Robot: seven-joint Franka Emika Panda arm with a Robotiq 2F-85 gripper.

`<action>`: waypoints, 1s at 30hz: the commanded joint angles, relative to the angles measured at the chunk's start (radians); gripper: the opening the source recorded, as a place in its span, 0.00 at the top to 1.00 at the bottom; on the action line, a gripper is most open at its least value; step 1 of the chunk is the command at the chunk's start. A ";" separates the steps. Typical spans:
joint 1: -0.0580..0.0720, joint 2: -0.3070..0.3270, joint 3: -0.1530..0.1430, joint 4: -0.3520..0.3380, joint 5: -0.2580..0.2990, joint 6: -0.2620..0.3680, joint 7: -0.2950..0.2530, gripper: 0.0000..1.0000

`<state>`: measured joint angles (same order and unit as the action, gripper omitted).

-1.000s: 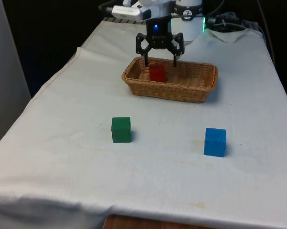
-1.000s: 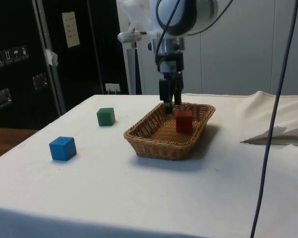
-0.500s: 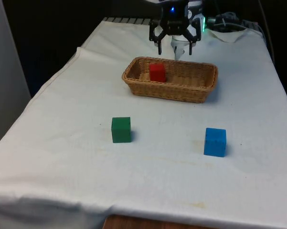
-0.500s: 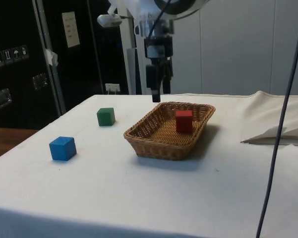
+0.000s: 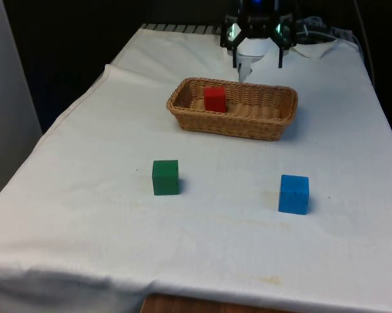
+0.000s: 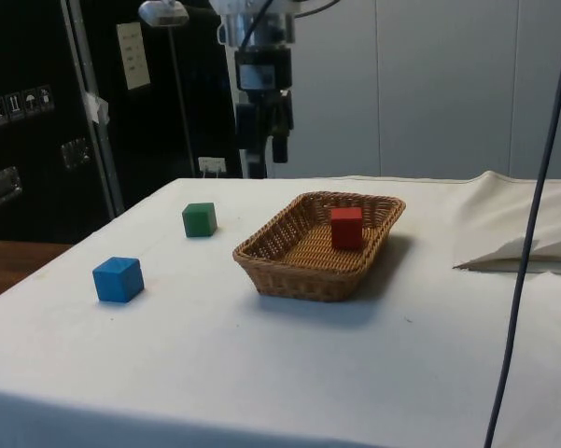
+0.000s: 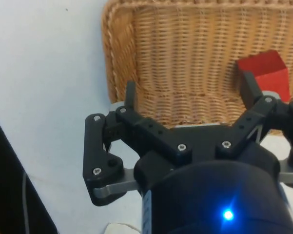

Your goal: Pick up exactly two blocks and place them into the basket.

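So the blue block (image 5: 293,193) and green block (image 5: 165,177) sat untouched on the desk (image 5: 85,215), the red block (image 5: 214,99) was in the wicker basket (image 5: 274,124), one more needed, gripper (image 5: 257,64) empty, wide open behind.

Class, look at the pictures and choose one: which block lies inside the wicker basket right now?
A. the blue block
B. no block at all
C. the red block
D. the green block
C. The red block sits inside the wicker basket, while the green block and the blue block rest on the white cloth outside it.
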<state>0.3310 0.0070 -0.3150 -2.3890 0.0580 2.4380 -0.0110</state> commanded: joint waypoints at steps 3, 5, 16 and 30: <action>0.005 0.032 0.019 0.044 0.001 -0.010 0.023 0.00; 0.004 0.046 0.028 0.062 0.004 -0.011 0.028 0.00; 0.003 0.136 0.066 0.173 0.012 -0.010 0.047 0.00; 0.002 0.279 0.098 0.336 0.015 -0.009 0.061 0.00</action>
<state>0.3330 0.2700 -0.2210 -2.0680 0.0650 2.4340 0.0480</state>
